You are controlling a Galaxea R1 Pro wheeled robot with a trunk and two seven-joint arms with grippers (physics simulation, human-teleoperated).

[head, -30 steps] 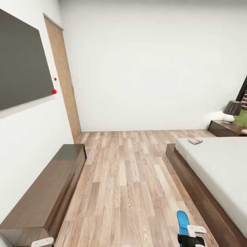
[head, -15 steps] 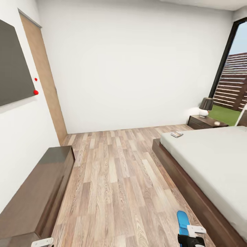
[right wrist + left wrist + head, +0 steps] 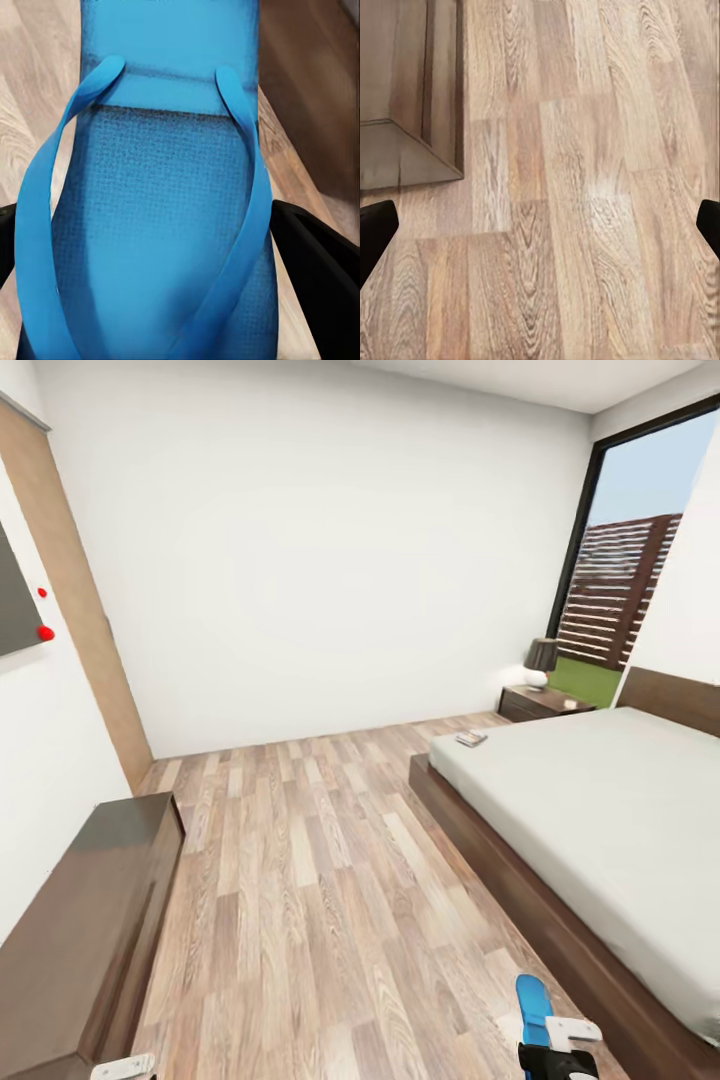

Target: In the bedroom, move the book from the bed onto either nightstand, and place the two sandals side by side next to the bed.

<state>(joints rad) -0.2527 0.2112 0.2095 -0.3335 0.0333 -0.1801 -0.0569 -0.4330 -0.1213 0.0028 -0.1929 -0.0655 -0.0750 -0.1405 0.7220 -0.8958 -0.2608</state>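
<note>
Room: white-walled bedroom with a wood-plank floor; a tall black-framed window at the far right shows a slatted fence and grass outside.
Bed: the bed lies along the right side, light-grey mattress on a dark brown base, its headboard at the far right.
Book: the book lies flat on the far left corner of the mattress, close to the edge; its cover is too small to read.
Nightstand: one nightstand stands just beyond the far end of the bed, by the window, with a dark-shaded lamp on top.
Sandal: a bright blue sandal is at the near right, over the floor beside the bed base; in the right wrist view the sandal sits strap side up between the two dark fingers.
Right gripper: the right gripper has its jaws clamped on the sandal, one finger on each long edge.
Left gripper: the left gripper hangs over bare floor, jaws wide apart, near the corner of a low dark brown cabinet.
Left side: the long low cabinet runs along the left wall, below a dark panel and beside a brown door.
</note>
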